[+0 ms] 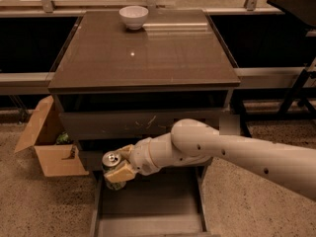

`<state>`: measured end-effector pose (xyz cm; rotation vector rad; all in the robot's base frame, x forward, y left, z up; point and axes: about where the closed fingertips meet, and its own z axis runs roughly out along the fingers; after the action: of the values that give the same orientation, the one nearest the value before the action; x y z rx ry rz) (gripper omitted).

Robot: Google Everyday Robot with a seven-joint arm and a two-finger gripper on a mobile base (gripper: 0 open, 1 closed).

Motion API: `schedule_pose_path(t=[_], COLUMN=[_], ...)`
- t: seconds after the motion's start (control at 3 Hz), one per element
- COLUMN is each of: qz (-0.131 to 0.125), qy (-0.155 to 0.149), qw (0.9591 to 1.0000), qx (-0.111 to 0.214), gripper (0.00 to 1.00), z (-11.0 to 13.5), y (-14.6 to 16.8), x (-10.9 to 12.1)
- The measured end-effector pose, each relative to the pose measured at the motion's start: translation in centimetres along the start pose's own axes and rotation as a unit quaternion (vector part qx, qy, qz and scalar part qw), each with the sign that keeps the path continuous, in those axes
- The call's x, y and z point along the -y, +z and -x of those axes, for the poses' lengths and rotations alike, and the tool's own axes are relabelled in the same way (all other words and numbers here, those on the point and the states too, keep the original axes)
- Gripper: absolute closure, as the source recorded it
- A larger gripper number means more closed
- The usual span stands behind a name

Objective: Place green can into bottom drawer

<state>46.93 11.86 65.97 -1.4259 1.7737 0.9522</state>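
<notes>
Camera view: a dark brown cabinet table (143, 58) stands in the middle of the scene, seen from above and in front. A white bowl (134, 17) sits on its top near the far edge, just left of centre, well apart from everything else. Below the near edge of the top, the upper drawer front (148, 123) carries pale scratches. The bottom drawer (150, 201) is pulled out toward the camera beneath the near edge; its flat floor and thin side walls are exposed. The robot's white arm (232, 149) enters from the right edge of the view and reaches leftward across the drawer fronts. The gripper (118, 169) sits below the near left corner of the table top, over the far left corner of the open bottom drawer. Its tan fingers (117, 173) are clamped around the green can (112, 166), one above and one below the can body. The can is tilted, its silver top with pull tab turned up and toward the camera. The can is held above the drawer floor, just inside the left side wall; whether its base touches the floor is not discernible. An open cardboard box (52, 144) stands on the speckled floor (44, 206) beside the left side of the table.
</notes>
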Motion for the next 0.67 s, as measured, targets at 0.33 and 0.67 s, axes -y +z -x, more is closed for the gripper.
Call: schedule_pose_path(t=[0.33,0.67], qz=[-0.001,0.004], qy=[0.018,0.045], qw=[0.9998,0.9990], qx=[-0.012,-0.002], gripper=[1.00,1.00], z=[-5.7,-11.9], y=[0.9,2.9], x=[0.5,0.9])
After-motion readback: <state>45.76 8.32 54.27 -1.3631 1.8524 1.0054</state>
